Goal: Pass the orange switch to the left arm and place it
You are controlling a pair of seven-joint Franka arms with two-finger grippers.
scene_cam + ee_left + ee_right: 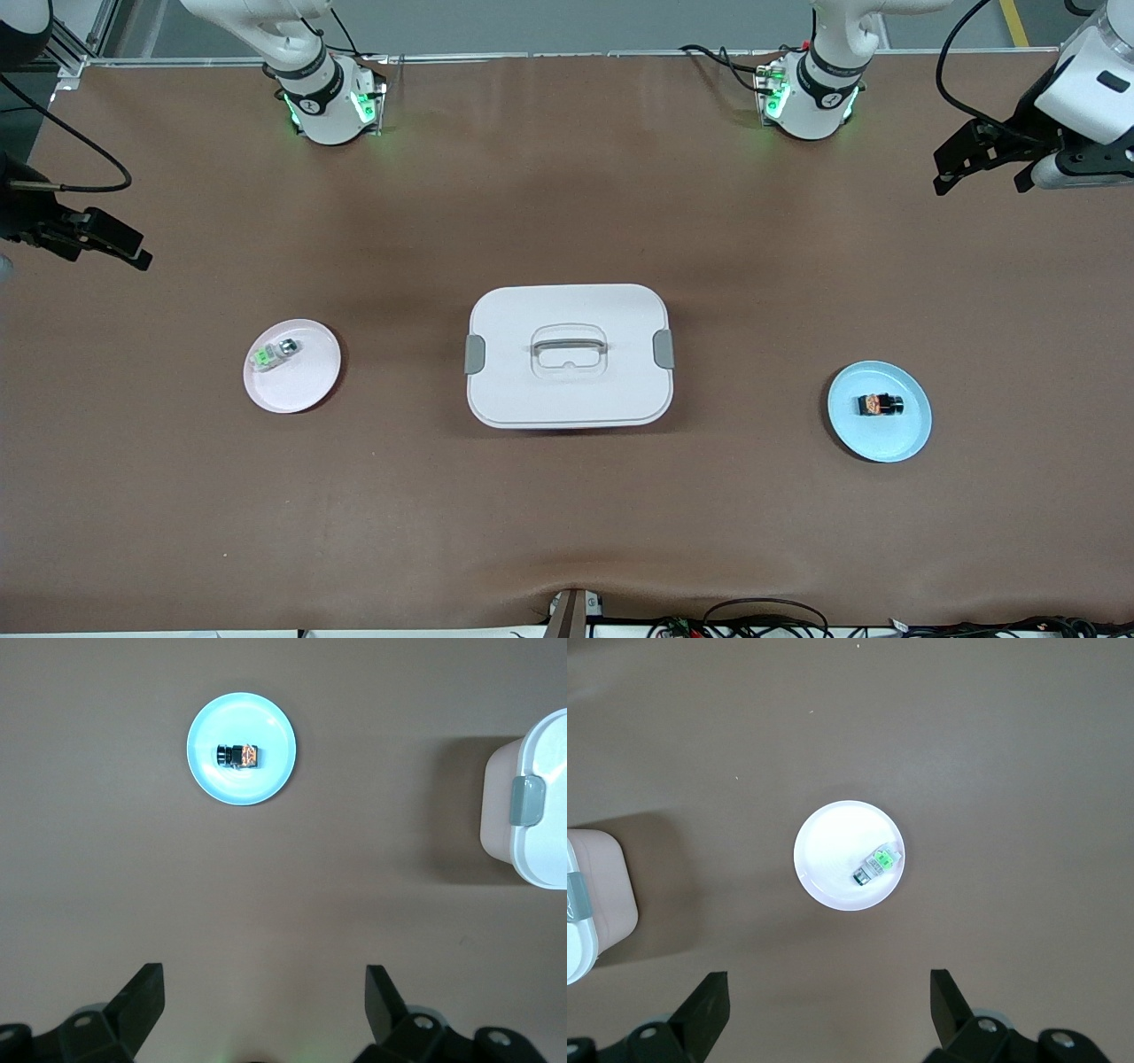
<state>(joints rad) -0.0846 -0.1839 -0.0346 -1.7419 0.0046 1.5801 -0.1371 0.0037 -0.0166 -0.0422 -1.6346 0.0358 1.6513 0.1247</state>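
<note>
Both grippers are shown with fingers spread wide and nothing between them. The left gripper (983,168) is held in the air over bare table at the left arm's end, and the right gripper (93,237) likewise at the right arm's end; in each wrist view the black fingers (142,997) are seen well apart over the brown table (567,532). The transfer is judged done: the switch has been passed and set down, so nothing remains.

The orange switch (880,405) is seen lying on its side in the blue plate (912,439), toward the left arm's end, as a small black block with an orange part. The white box (570,390), lid clipped, stands at mid-table between this plate and the pink plate (310,390), in which a green switch (273,354) lies.
</note>
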